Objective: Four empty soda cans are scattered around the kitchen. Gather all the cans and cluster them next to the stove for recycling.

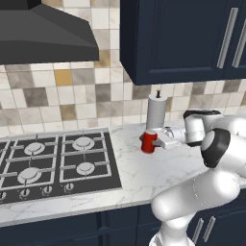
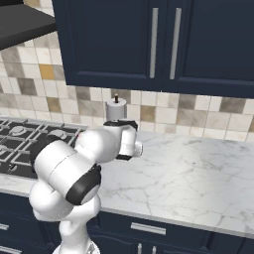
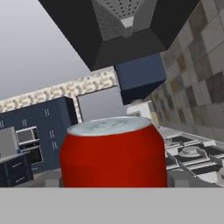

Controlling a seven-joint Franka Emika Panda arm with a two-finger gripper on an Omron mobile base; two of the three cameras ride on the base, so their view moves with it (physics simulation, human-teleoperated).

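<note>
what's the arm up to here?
The arm is reaching sideways over the marble counter, its tool at a red soda can standing upright right of the stove, in front of the paper towel roll. In the hand view the can sits close. Whether the tool grips it or has let go, the pictures don't show.
</note>
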